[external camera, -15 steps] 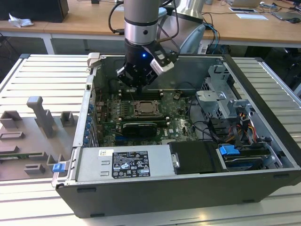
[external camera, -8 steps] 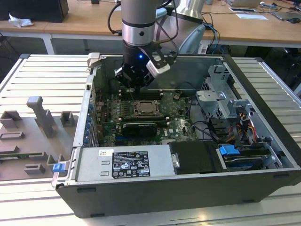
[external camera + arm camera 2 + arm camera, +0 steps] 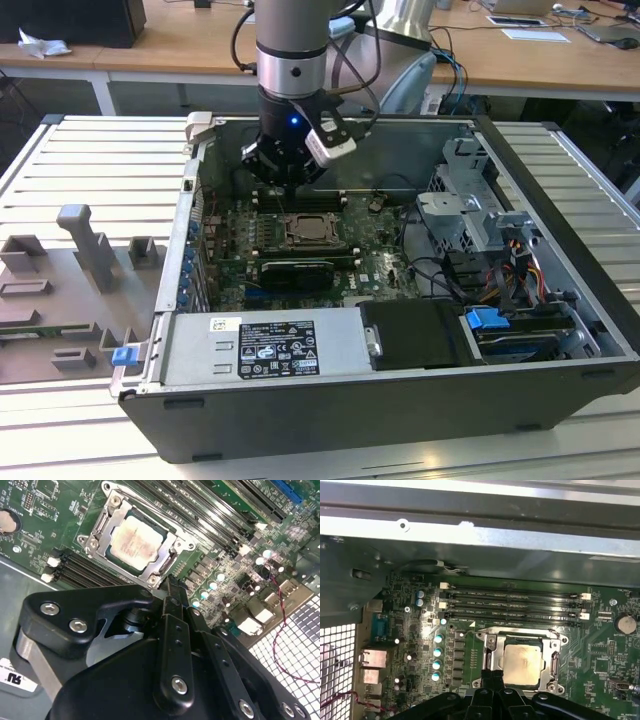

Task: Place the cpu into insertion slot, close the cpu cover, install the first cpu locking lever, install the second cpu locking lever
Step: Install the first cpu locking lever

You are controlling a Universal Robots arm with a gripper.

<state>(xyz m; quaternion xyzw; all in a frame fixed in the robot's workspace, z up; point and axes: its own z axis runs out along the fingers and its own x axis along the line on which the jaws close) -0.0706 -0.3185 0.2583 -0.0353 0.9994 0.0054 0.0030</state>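
The cpu (image 3: pixel 136 542) has a pale silver-beige top with faint brownish smudges; the cpu cover (image 3: pixel 176 537) framing it is bright silver; the motherboard (image 3: pixel 45 515) is dark green with fine pale tracing; the memory slots (image 3: pixel 512 605) are black with white end clips; the gripper (image 3: pixel 171 584) is matte black, dotted with silver screw heads; a wire (image 3: pixel 282 630) twists red and black.

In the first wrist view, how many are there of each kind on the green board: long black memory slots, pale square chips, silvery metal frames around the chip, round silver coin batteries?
Long black memory slots: 4
Pale silver-beige square cpu: 1
Silvery metal cpu cover framing it: 1
Round silver coin battery: 1
Total: 7
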